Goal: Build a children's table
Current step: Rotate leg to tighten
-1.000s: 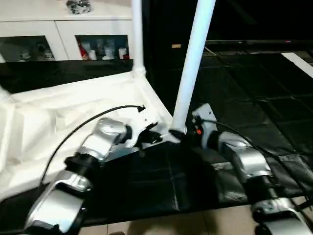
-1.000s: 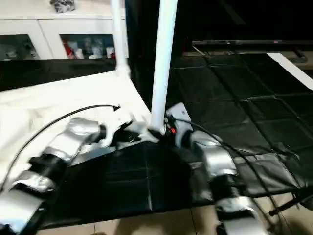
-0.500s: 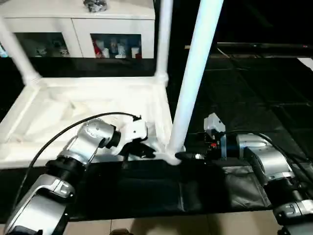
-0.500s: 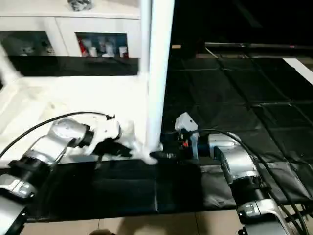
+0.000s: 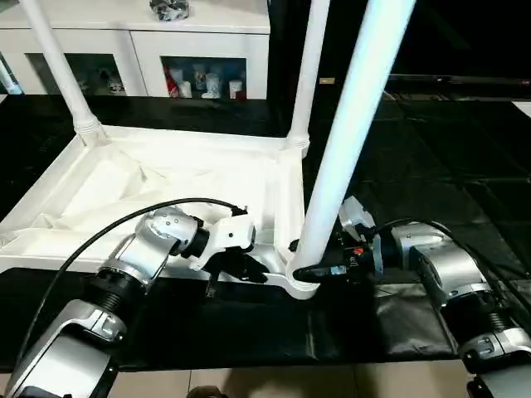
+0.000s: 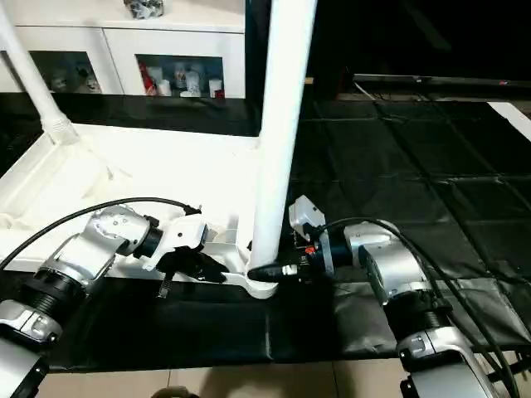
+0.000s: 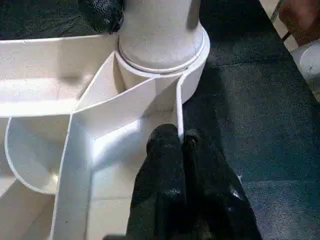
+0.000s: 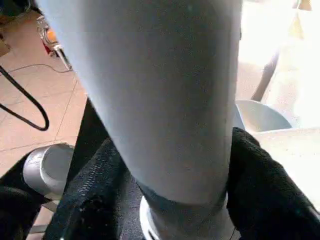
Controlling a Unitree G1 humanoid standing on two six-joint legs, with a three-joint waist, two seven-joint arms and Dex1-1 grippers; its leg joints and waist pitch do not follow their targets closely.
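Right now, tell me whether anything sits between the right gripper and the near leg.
Nothing visible does. The right gripper already has a black finger on each side of the near leg, low down by the corner socket of the upturned table top. The left gripper is pinched on a rib beside that socket.

- Near leg (image 5: 348,141): top running out past the picture's upper edge.
- Two far legs (image 5: 56,62), (image 5: 309,70): upper ends likewise being cropped.
- Cabinet (image 5: 207,50) contents: small items behind glass staying too small to identify.
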